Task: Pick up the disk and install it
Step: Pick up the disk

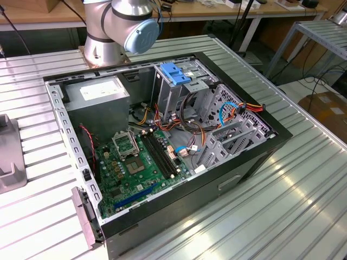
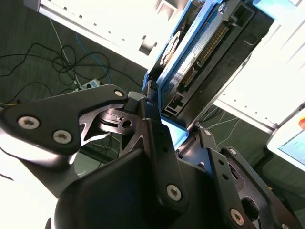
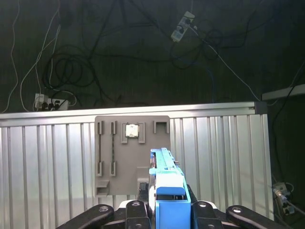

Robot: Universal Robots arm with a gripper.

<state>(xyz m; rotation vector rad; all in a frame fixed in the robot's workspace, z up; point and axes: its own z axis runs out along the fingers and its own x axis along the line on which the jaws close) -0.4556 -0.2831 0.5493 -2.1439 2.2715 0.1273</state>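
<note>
**Disk in grasp; install step pending.**

In both wrist views the gripper has its fingers closed on the disk. In the first wrist view the disk's blue rail faces the camera, with the ribbed tabletop and a grey holder plate beyond it. Judged stage: pick-up complete, disk not yet installed. In the exterior view the drive cage sits at 2 o'clock from the motherboard. Insertion calls for squaring the rails with a free bay.
</note>
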